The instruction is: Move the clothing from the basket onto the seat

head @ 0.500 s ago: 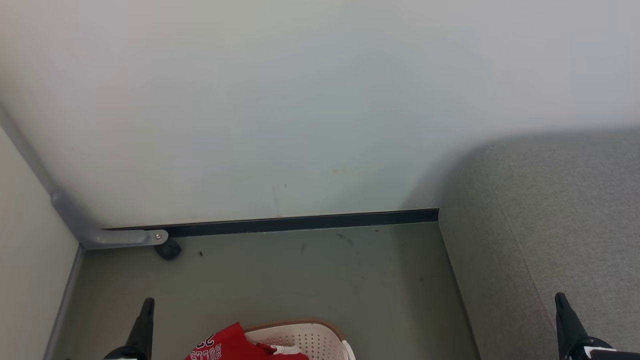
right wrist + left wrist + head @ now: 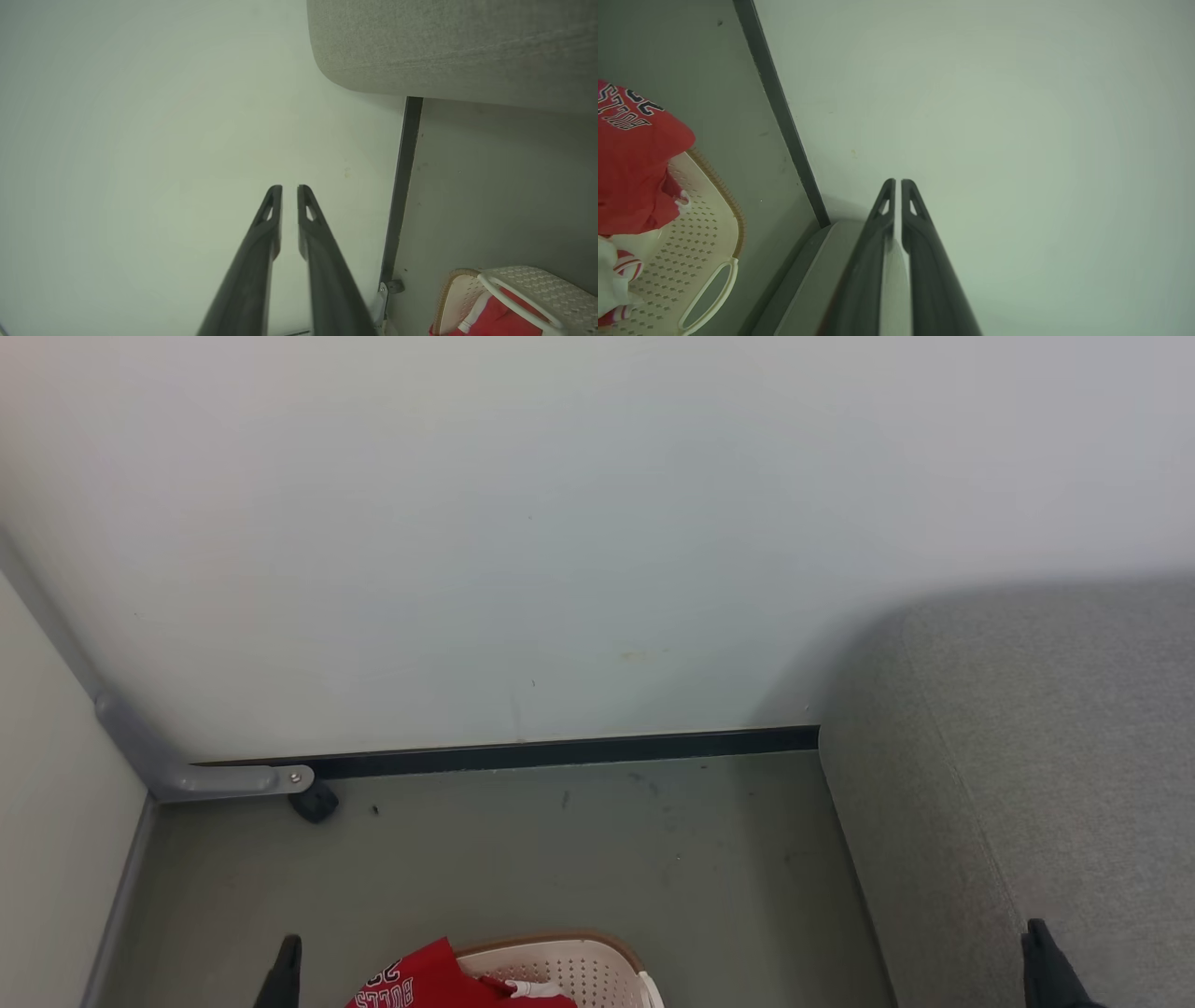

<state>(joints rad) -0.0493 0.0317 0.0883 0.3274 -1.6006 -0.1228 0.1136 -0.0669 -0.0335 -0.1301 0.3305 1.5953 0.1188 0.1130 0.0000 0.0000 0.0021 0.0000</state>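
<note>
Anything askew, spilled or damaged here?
One small thing: the red clothing is heaped up over one side of the basket rim instead of lying inside. Nothing looks damaged.

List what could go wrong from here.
The clothing drapes over the basket rim; pulling it could drag or tip the basket.
The left end effector is nearly shut and the right end effector only slightly open; reaching in like that may just push fabric down.
The basket sits at the head view's bottom edge, largely cut off.
</note>
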